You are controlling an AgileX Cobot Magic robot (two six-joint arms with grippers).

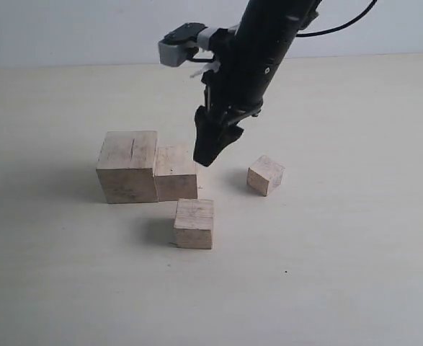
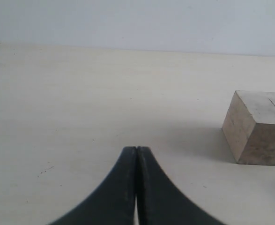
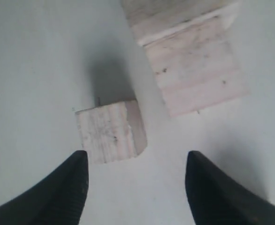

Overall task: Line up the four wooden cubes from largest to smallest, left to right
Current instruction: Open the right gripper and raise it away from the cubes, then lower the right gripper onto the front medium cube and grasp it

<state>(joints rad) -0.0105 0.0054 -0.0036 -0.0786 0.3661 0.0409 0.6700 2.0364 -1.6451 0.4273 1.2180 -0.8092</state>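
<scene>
Four wooden cubes rest on the pale table. The large cube [image 1: 128,166], with a thin crack on top, touches a medium cube [image 1: 176,173] on its right. Another medium cube [image 1: 194,223] sits alone in front of them, and the small cube [image 1: 266,175] lies turned, off to the right. My right gripper [image 1: 210,155] hangs just right of the touching pair, open [image 3: 136,154] and empty. In its wrist view the lone medium cube [image 3: 110,131] lies just beyond one fingertip. My left gripper [image 2: 137,149] is shut on nothing, with the large cube [image 2: 259,129] off to one side.
The table [image 1: 341,274] is a bare pale surface that meets a light wall at the back. The right arm [image 1: 269,43] comes down from the upper right with a cable behind it.
</scene>
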